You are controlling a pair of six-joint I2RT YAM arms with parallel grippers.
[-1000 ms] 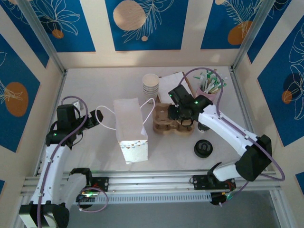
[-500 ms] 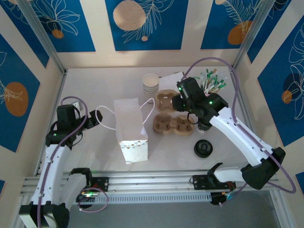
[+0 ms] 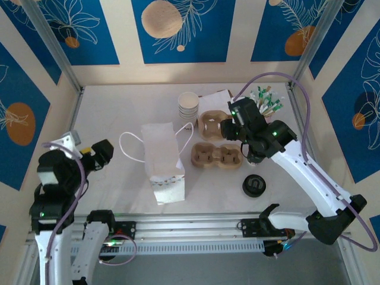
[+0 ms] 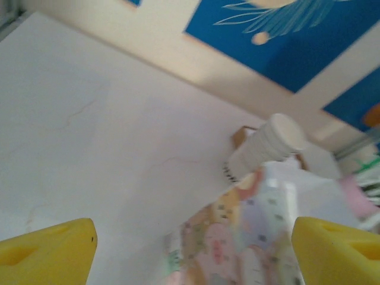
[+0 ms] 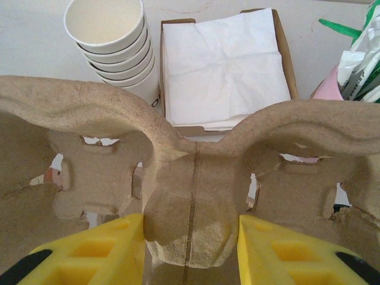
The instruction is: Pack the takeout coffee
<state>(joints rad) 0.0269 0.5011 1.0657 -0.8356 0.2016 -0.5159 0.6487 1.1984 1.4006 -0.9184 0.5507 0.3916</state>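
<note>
Cardboard carrier point(image 5: 193, 178) between right tool point(image 5: 190, 240) jaws

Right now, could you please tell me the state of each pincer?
Left pincer: open, holding nothing.
Right pincer: closed on a cardboard cup carrier.

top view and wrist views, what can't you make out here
Top view: napkin box, mostly covered by the held carrier and right arm.
Right wrist view: pink holder, cut off by the right edge; contents unclear.
Left wrist view: paper bag, blurred and cut by the bottom edge; print unreadable.
</note>
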